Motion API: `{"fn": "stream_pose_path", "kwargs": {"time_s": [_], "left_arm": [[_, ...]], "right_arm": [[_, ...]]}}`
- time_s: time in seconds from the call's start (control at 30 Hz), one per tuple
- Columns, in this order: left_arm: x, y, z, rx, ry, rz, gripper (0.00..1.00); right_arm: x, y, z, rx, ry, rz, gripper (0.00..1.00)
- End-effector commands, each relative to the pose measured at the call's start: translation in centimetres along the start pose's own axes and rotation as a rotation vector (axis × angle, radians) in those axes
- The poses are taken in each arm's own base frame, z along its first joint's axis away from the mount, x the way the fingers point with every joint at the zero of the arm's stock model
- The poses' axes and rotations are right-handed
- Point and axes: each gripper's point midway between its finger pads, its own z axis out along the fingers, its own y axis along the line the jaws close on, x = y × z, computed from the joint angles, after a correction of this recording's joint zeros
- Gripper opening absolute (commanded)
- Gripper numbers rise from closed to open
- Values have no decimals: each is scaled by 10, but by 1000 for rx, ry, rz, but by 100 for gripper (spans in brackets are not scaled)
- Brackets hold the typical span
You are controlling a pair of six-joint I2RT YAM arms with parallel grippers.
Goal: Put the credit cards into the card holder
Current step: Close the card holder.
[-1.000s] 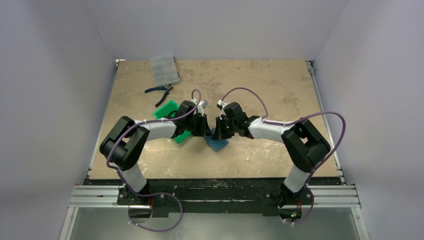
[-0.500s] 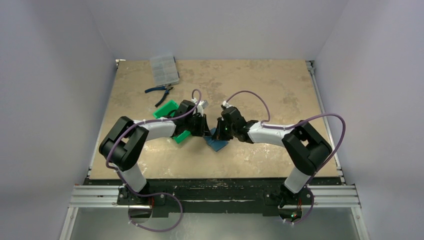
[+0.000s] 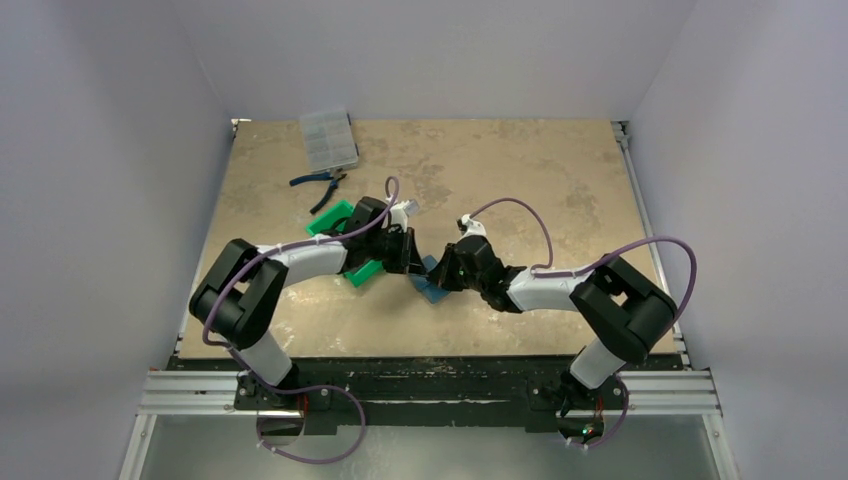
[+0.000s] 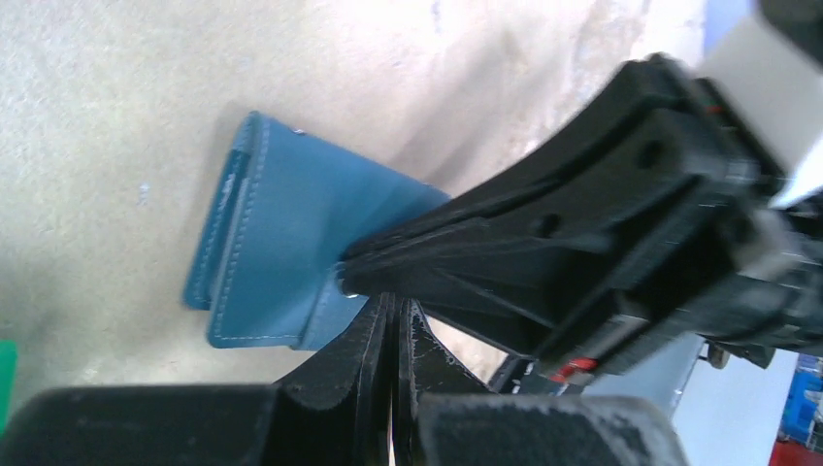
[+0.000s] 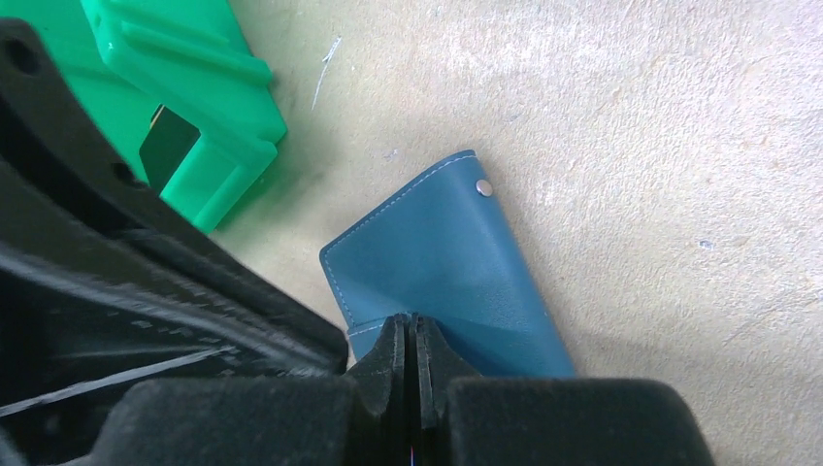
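Note:
The teal-blue card holder (image 3: 433, 289) (image 5: 442, 262) (image 4: 277, 243) lies mid-table between both arms, its snap stud showing. My right gripper (image 3: 441, 273) (image 5: 411, 324) is shut on its near edge, and a crease fans out from the tips where the flap lifts. My left gripper (image 3: 409, 264) (image 4: 392, 303) is shut, its tips at the holder's corner right against the right gripper's fingers (image 4: 543, 243). Whether it pinches the leather I cannot tell. The credit cards are out of view.
A green plastic tray (image 3: 338, 221) (image 5: 184, 87) sits just left of the holder, under the left arm. Blue-handled pliers (image 3: 320, 182) and a clear compartment box (image 3: 328, 138) lie at the back left.
My right arm has swung its wrist toward the near side, staying at the holder. The left gripper has barely moved.

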Motion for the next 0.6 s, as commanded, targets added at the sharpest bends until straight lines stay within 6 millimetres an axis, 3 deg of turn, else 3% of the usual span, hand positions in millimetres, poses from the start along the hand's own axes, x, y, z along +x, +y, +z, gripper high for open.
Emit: {"fn": "stream_pose_path", "kwargs": {"time_s": [0.0,0.13,0.3,0.57], "left_arm": [[-25,-41,-18,128,-84,38,0],[-18,-22,-16,47,-100,3,0],[-17,-8,-15,-32,-124,-54,0],[-5,-6,-9,-67,-126,-99,0]], "right_arm": [[76,-89,-20,276,252,-85,0],[72,-77,-18,235,255,-77,0],[73,-76,-17,230,258,-74,0],[74,-75,-13,223,272,-74,0]]}}
